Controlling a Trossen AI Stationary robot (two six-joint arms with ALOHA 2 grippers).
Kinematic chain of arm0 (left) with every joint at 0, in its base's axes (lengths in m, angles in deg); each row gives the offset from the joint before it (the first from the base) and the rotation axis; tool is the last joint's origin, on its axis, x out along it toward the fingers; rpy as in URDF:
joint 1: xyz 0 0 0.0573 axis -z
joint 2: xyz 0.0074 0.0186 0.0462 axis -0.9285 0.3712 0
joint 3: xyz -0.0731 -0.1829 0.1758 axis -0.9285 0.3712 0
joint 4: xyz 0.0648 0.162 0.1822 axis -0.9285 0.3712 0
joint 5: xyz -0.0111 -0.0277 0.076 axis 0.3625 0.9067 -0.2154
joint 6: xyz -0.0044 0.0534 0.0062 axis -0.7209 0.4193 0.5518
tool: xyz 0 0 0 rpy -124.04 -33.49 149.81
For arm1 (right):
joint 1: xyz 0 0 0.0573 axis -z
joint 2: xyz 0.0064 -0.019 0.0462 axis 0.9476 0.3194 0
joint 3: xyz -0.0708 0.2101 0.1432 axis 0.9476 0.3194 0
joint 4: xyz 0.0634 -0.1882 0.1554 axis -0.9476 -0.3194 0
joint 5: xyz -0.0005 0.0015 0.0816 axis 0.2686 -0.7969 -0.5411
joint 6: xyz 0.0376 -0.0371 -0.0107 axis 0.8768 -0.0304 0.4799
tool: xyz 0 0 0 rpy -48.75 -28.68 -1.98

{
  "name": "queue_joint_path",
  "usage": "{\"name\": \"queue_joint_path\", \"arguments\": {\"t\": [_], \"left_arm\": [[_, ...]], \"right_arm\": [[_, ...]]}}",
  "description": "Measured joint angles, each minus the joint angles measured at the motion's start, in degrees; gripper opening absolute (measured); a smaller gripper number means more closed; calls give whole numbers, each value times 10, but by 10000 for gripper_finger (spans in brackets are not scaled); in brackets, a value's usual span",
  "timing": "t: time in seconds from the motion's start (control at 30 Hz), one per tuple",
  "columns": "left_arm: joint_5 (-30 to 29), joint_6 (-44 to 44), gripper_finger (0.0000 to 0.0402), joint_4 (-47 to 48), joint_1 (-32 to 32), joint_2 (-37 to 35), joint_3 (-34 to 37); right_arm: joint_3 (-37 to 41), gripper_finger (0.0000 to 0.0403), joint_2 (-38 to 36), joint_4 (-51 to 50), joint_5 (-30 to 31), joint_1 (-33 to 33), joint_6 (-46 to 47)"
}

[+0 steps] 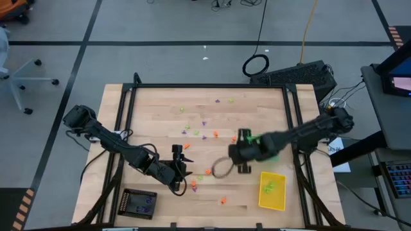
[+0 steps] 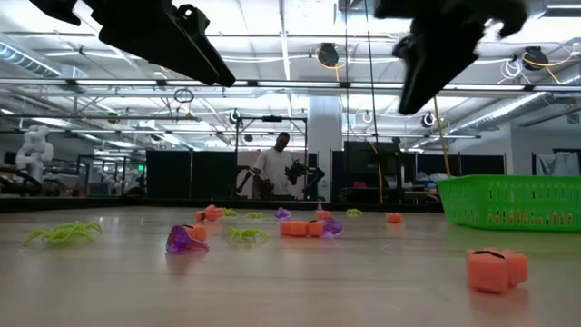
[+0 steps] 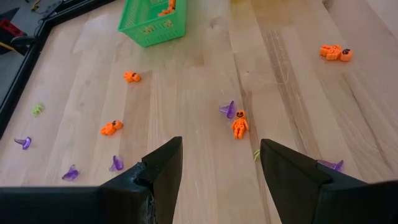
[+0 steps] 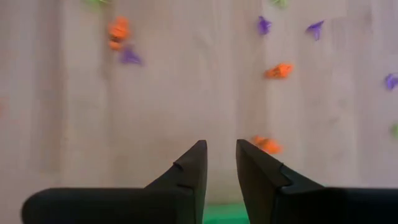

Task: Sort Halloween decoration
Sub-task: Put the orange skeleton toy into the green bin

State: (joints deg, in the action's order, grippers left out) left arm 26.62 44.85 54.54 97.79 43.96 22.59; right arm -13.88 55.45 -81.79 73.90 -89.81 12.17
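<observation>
Lower left of the high view: left tool (image 1: 182,168) spread wide, empty, above the counter (image 1: 160,102); frame centre: Halloween decoration (image 1: 204,122) strewn across the wood; right of centre: right tool (image 1: 243,153) narrowly parted, empty, by the green tray (image 1: 271,153).

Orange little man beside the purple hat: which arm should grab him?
Left. The left gripper, fingers open, frames the orange figure just ahead. The right gripper hovers farther off, near the green basket.
</observation>
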Motion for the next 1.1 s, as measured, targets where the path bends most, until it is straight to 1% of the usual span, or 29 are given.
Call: {"name": "queue_joint_path", "arguments": {"t": [0.1,0.2,0.37,0.5,0.63,0.87,1.1], "left_arm": [[1,0,212,0,0,0,0],[7,-1,212,1,0,0,0],[20,-1,212,3,0,0,0],[22,-13,212,3,2,0,0],[22,-15,212,3,2,0,0],[22,-15,212,3,2,0,0],[22,-15,212,2,1,0,0]], "right_arm": [[0,93,6,22,-29,54,-110],[0,121,18,49,-50,94,-202],[0,169,56,54,-54,132,-300],[0,196,93,47,-54,149,-336],[0,211,131,37,-54,162,-369],[0,214,173,-3,-56,185,-402],[0,211,177,1,-56,197,-433]]}}
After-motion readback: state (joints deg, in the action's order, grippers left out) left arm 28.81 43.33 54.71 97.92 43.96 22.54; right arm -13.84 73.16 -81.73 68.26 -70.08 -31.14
